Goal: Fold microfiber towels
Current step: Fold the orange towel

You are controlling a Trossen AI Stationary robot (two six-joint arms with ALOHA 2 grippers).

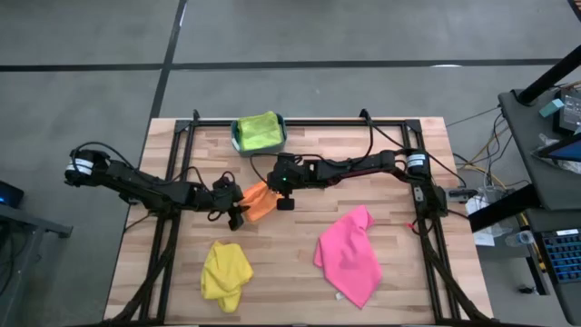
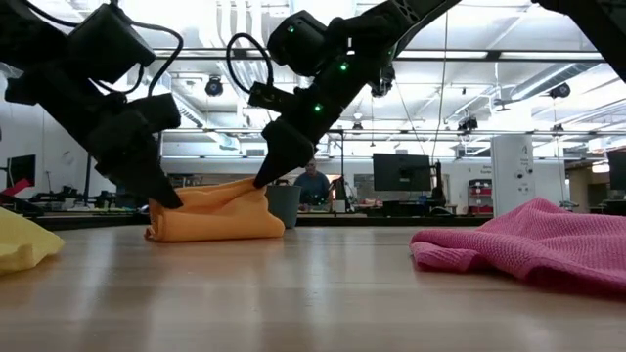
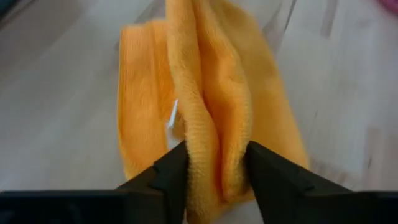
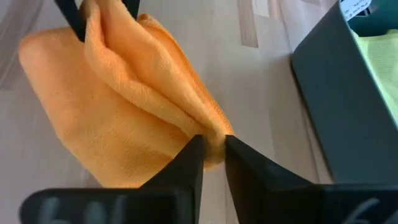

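Nearest, the yellow towel (image 2: pixel 22 242) and pink towel (image 2: pixel 533 240) run off the low view's edges. Mid-table, the left gripper (image 3: pixel 216 171) has a fold of the bunched orange towel (image 1: pixel 259 201) between part-open fingers; the right gripper (image 4: pixel 213 148) pinches its other edge. Beyond, the bin (image 1: pixel 238 142) holds a lime towel (image 1: pixel 258 131), partly hidden

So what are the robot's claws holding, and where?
Both hold the orange towel: left gripper pinches a raised fold at one end, right gripper the opposite end.
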